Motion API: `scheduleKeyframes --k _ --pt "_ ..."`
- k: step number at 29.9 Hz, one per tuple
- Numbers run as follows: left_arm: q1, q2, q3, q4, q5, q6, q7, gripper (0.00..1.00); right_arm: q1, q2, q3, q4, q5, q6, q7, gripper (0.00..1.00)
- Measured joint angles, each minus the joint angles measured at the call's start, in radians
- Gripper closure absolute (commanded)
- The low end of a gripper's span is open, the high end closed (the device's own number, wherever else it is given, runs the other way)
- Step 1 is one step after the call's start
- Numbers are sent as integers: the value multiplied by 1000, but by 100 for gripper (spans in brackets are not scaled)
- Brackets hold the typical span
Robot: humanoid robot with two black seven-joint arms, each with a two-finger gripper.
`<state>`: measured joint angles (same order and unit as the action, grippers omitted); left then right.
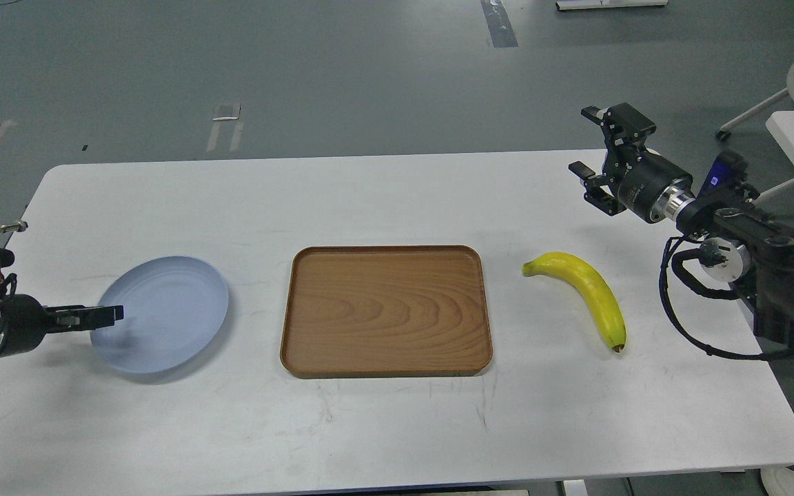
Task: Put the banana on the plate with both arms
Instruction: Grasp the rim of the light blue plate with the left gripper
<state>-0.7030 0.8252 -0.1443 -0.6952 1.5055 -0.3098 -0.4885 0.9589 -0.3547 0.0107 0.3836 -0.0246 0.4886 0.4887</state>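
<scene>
Both tools differ: left tool [109,315] (state unclear) touches plate [169,303]; right tool [593,148] spread.

one head view, looking forward and down at the table [397,427].

Wooden tray [386,311] lies between banana [586,293] and plate [169,303] — bare table [397,200] behind

Bright yellow banana [586,293] with dark tip, pale blue plate [169,306], brown wood-grain tray [387,311], white table [397,200]
</scene>
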Motion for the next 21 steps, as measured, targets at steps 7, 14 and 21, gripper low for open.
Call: scheduleKeyframes --k 7,14,21 --pt "4 -11 -1 0 -17 0 0 100 -3 -3 -1 0 0 0 0 0" --pt "4 -5 0 0 -17 -1 0 100 -3 -3 -2 0 0 0 0 0" --pt "-13 3 -2 0 -38 -1 0 100 0 -3 -2 0 0 0 0 0"
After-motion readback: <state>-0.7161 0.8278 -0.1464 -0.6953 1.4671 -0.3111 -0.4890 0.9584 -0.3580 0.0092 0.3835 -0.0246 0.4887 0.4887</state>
